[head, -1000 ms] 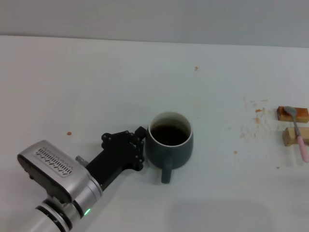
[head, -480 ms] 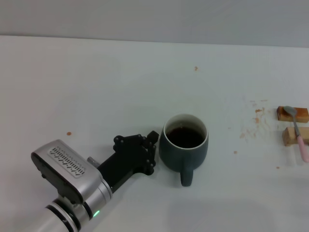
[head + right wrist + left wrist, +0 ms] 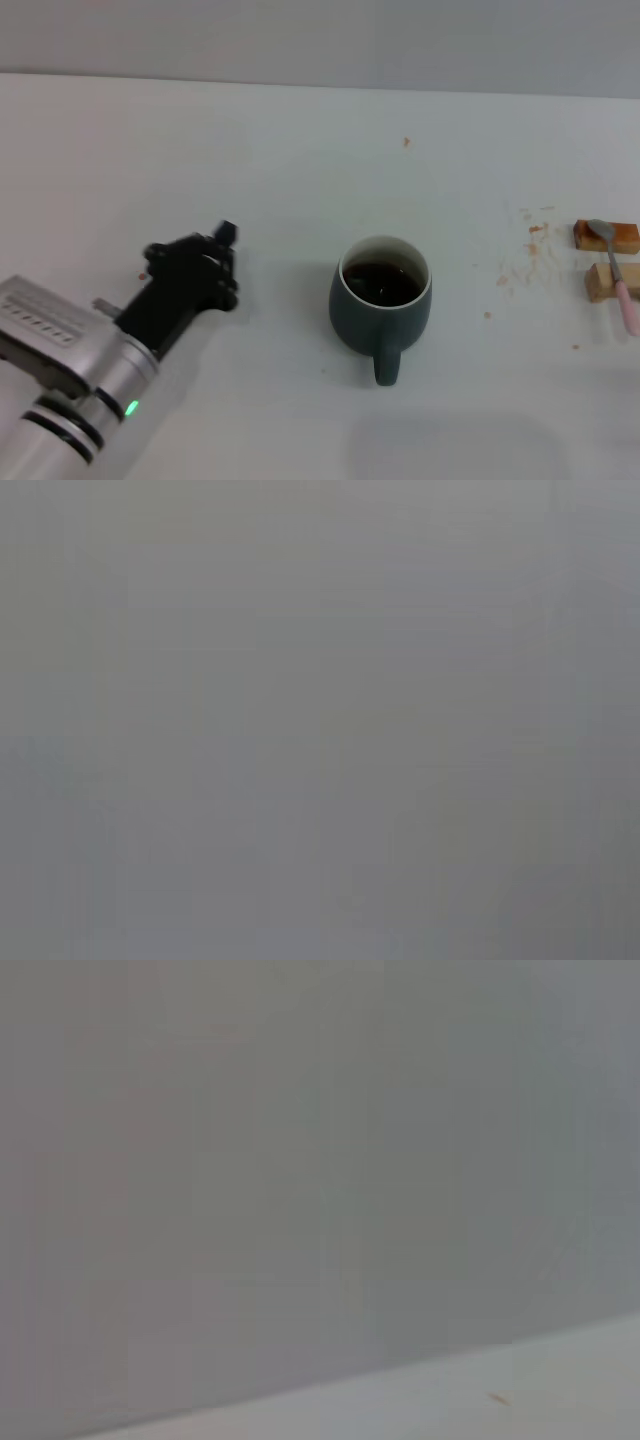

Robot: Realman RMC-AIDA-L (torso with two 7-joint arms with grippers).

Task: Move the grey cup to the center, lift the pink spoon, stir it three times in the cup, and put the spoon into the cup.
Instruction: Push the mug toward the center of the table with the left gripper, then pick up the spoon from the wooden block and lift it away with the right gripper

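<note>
The left gripper (image 3: pixel 222 238) hovers well left of the grey cup (image 3: pixel 380 297); its jaws are shut. Nothing lies between. The pink spoon (image 3: pixel 616 270) rests across two wooden blocks (image 3: pixel 607 258) far right on the crumb-speckled white tabletop (image 3: pixel 300 160).

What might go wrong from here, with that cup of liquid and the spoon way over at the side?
1. The cup holds dark liquid, so a bump or brisk stirring may slop it onto the table.
2. The spoon lies across two small wooden blocks near the table's right edge; a clumsy grab could knock it off them.
3. The left gripper sits left of the cup, apart from it; a stray swing could hit the cup.
</note>
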